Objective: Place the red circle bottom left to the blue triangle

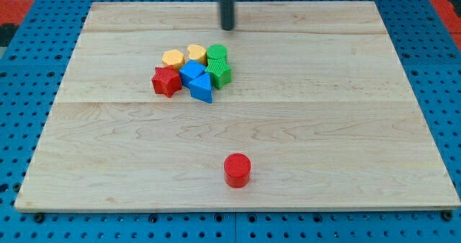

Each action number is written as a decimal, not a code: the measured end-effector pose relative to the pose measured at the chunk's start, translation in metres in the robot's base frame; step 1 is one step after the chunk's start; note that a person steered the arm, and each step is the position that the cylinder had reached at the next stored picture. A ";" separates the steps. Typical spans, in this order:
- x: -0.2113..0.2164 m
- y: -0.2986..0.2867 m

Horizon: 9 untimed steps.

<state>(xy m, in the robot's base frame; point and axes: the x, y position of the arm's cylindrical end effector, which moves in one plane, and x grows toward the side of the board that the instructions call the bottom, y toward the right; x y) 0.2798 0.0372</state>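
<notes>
The red circle point(237, 169) lies alone near the view's bottom, a little right of centre. The blue triangle point(202, 89) sits at the lower right of a tight cluster of blocks in the upper middle of the board. My tip point(228, 28) is near the view's top, above the cluster and just up and right of the green blocks, touching none of them. It is far from the red circle.
The cluster also holds a red star point(166, 81), a blue block point(191, 73), an orange block point(173, 58), a yellow heart point(196, 52) and two green blocks point(217, 54) point(220, 73). The wooden board point(346, 127) lies on a blue pegboard.
</notes>
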 end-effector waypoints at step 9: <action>0.244 -0.098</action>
<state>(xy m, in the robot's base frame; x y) 0.5241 -0.0611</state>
